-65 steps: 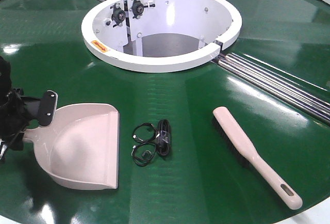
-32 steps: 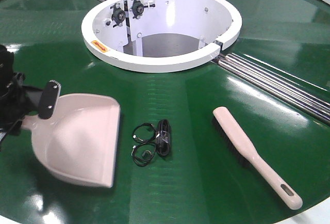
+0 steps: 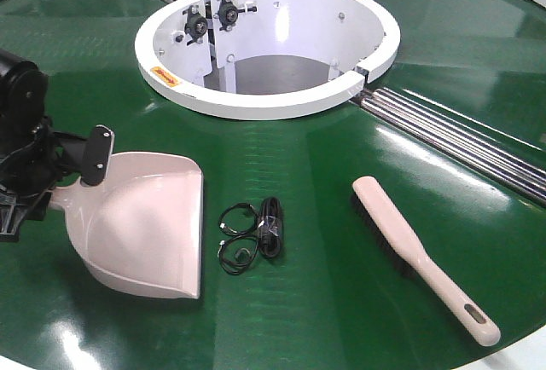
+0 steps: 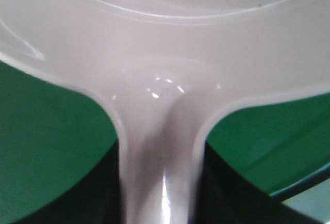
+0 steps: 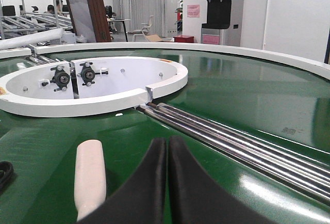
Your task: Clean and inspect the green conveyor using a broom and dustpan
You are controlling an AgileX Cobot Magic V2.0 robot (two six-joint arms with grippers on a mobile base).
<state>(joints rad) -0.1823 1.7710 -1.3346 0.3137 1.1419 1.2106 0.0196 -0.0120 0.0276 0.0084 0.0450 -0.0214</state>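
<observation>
Clamping the handle of the beige-pink plastic dustpan (image 3: 141, 225), the left gripper (image 3: 78, 176) has swung it nearer the black cable tangle (image 3: 256, 235) on the glossy green conveyor (image 3: 341, 310), seemingly ready to catch it. The slim beige broom (image 3: 418, 255) lies untouched; the right gripper (image 5: 167, 182) is closed, empty.

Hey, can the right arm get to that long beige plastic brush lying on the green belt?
Probably yes. The slim beige plastic brush lies bare on the glossy green belt, close beside the right gripper, nothing between; its shut jaws must open first.
</observation>
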